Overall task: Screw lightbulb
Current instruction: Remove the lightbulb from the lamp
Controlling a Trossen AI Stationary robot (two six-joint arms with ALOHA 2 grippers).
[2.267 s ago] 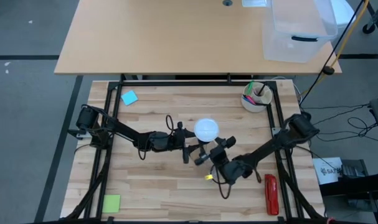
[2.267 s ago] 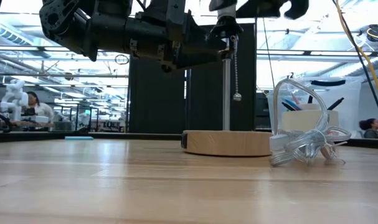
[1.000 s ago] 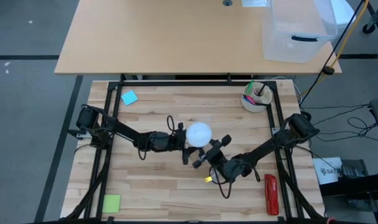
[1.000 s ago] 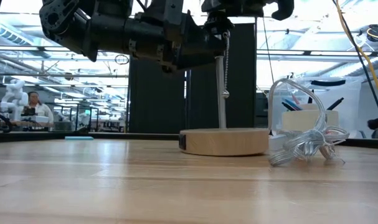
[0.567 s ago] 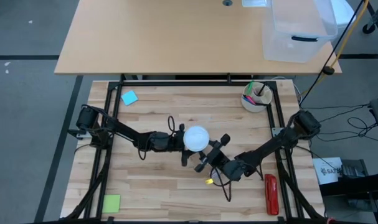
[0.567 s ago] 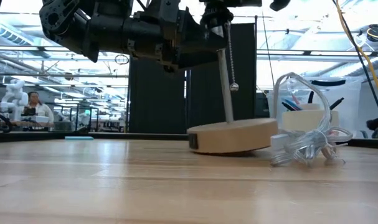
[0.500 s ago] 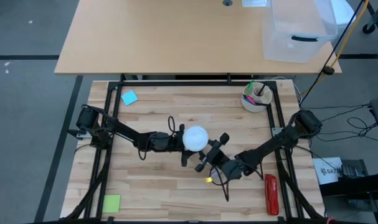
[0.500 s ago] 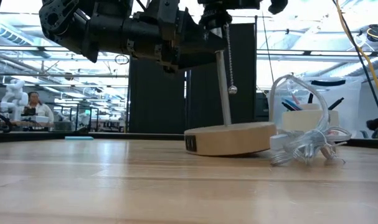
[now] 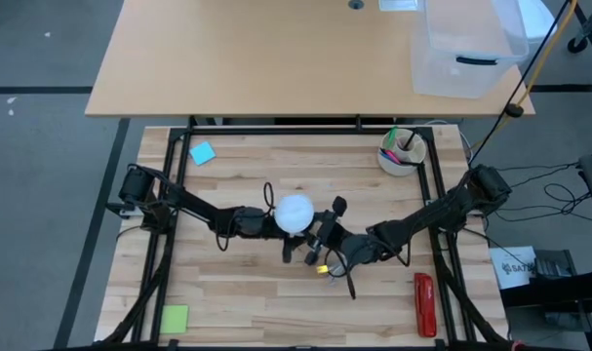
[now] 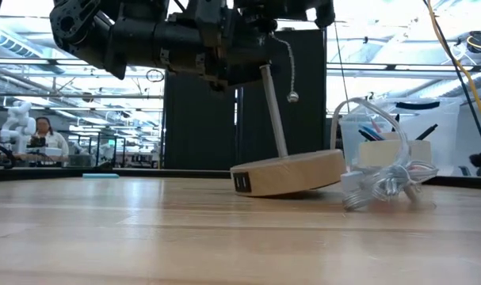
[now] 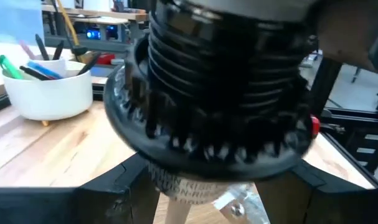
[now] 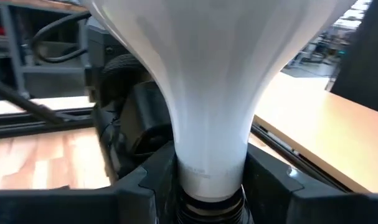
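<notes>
Two slim dark arms: the left arm and the right arm are matt black, jointed, with black cables looping off them. A yellow patch shows near the right gripper. In the low view the housings look blocky and black.

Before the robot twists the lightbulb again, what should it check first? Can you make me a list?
1. Is the lightbulb held? Ok: the right gripper has its fingers on the bulb's neck.
2. Is the lamp's top steadied? Ok: the left gripper fingers sit on either side of the part under the black socket.
3. Is the wooden base flat on the table? Not ok: it tips, one edge lifted.
4. Is the pole upright? Not ok: it leans.
5. Is the bulb fully screwed in? Cannot tell.
6. Is the clear cord bundle out of the way? Not ok: it lies right against the base.
</notes>
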